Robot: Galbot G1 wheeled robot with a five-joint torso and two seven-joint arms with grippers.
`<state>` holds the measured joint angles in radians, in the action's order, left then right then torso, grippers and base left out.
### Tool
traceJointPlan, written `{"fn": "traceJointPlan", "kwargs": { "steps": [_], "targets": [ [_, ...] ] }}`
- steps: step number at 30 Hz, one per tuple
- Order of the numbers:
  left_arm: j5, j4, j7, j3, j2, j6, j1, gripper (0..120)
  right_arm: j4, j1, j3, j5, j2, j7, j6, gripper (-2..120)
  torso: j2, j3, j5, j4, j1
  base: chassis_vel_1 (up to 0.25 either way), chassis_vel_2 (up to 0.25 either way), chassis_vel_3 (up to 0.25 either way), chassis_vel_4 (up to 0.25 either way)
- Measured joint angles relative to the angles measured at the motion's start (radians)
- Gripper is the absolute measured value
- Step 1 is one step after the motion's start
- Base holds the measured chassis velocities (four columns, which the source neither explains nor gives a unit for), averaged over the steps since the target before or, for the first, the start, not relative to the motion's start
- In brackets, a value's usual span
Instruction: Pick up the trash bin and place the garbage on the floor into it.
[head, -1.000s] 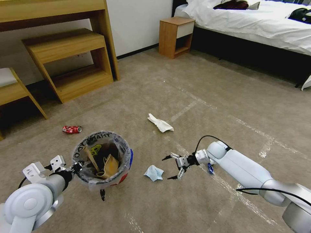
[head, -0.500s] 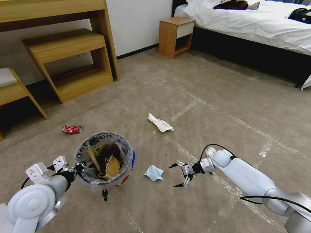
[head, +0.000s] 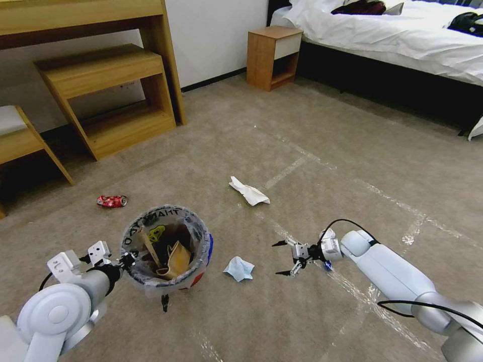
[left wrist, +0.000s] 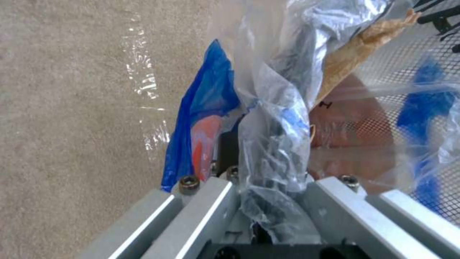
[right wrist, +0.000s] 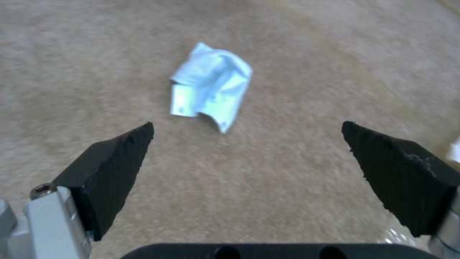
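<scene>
My left gripper [head: 125, 261] is shut on the near rim of the trash bin [head: 173, 274], a mesh bin with red and blue patches and a clear printed liner. In the left wrist view the liner [left wrist: 273, 144] over the rim [left wrist: 206, 93] sits pinched in my left gripper [left wrist: 268, 190]. A brown paper bag [head: 173, 256] and a wooden stick lie inside. My right gripper [head: 276, 259] hangs open just right of the pale blue mask [head: 239, 268]. In the right wrist view my right gripper [right wrist: 247, 127] frames the mask [right wrist: 211, 86], which lies ahead of it on the floor [head: 312, 191].
White crumpled paper [head: 249, 191] lies farther out on the carpet. A crushed red can [head: 111, 201] lies beyond the bin. A small white-blue wad [head: 327, 264] shows under my right wrist. Wooden desk shelves [head: 105, 95] stand at left, a nightstand [head: 273, 55] and bed [head: 402, 35] behind.
My right gripper has drawn back to the right, away from the mask, staying open. The bin in my left gripper has shifted slightly right.
</scene>
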<state>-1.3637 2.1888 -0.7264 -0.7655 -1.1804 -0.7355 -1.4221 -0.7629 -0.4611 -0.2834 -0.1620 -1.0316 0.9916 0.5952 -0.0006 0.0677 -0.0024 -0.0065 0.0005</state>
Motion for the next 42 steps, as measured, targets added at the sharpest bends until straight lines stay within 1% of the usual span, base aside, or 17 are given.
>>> {"fn": "traceJointPlan", "kwargs": {
  "steps": [1,5,6,9,10,12,14,16,33,42],
  "targets": [
    [0.000,0.000,0.000,0.000,0.000,0.000,0.000,0,0.000,0.000,0.000,0.000,0.000,0.000,0.000,100,0.000,0.000,0.0000,0.0000,0.000,0.000,0.000,0.000,0.000],
    [0.000,-0.007,0.003,0.002,0.005,0.000,0.010,0,0.058,0.015,0.029,0.001,-0.061,-0.024,-0.002,100,0.000,0.000,-0.0001,0.0004,0.000,0.000,0.000,0.000,0.000],
    [0.000,-0.007,0.003,0.002,0.005,0.000,0.010,0,0.058,0.015,0.029,0.001,-0.061,-0.024,-0.002,100,0.000,0.000,-0.0001,0.0004,0.000,0.000,0.000,0.000,0.000],
    [-0.005,-0.010,0.004,-0.002,0.015,0.000,0.013,0,0.104,0.021,0.051,0.001,-0.132,-0.043,-0.005,100,0.000,0.000,0.0003,0.0005,0.000,0.000,0.000,0.000,0.000],
    [-0.005,-0.010,0.004,-0.002,0.015,0.000,0.013,0,0.104,0.021,0.051,0.001,-0.132,-0.043,-0.005,100,0.000,0.000,0.0003,0.0005,0.000,0.000,0.000,0.000,0.000],
    [-0.007,-0.012,0.004,-0.003,0.020,0.000,0.014,0,0.129,0.023,0.062,0.001,-0.169,-0.046,-0.007,100,0.000,0.000,0.0001,0.0006,0.000,0.000,0.000,0.000,0.000],
    [-0.007,-0.013,0.004,-0.003,0.021,0.000,0.014,0,0.133,0.024,0.063,0.001,-0.176,-0.047,-0.007,100,0.000,0.000,0.0002,0.0006,0.000,0.000,0.000,0.000,0.000],
    [-0.009,-0.017,0.004,-0.004,0.022,0.000,0.018,0,0.143,0.024,0.066,0.000,-0.200,-0.048,-0.010,100,0.000,0.000,0.0000,0.0006,0.000,0.000,0.000,0.000,0.000],
    [-0.008,-0.028,0.005,0.001,0.016,0.000,0.026,0,0.163,0.018,0.052,-0.002,-0.233,-0.034,-0.027,100,0.000,0.000,0.0001,0.0003,0.000,0.000,0.000,0.000,0.000],
    [-0.003,-0.030,0.006,0.006,0.011,0.000,0.026,0,0.214,0.010,0.061,0.007,-0.278,-0.033,-0.031,100,0.000,0.000,0.0002,0.0003,0.000,0.000,0.000,0.000,0.000]
  ]
}}
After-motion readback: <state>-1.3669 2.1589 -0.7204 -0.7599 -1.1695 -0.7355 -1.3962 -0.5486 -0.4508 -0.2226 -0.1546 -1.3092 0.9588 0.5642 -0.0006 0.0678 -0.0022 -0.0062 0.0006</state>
